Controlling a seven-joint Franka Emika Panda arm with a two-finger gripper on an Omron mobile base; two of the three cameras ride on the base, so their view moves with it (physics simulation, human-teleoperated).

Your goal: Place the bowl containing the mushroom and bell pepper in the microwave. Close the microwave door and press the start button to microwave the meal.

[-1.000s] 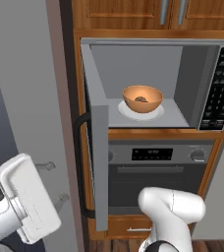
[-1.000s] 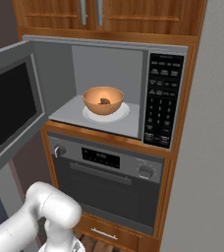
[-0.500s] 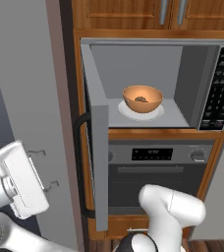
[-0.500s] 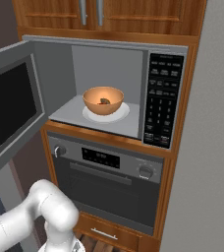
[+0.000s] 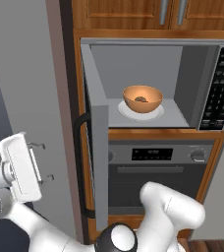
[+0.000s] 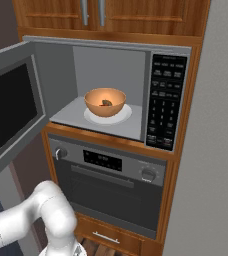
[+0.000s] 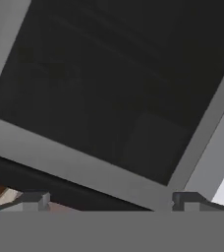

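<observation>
Tool (image 5: 41,161) (prongs spread wide, holding nothing) hangs level, left of the open microwave door (image 5: 100,162), pointing toward it.

Smooth matt orange bowl (image 5: 142,98); brushed grey steel microwave (image 6: 106,50) and microwave door (image 6: 11,110) with dark glossy window; warm grained wood cabinets (image 6: 136,15).

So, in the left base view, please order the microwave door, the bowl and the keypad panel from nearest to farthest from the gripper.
The gripper is open, low at the left.
1. Microwave door: swung open, its edge just right of the gripper.
2. Bowl: inside the microwave, centre.
3. Keypad panel: far right.
</observation>
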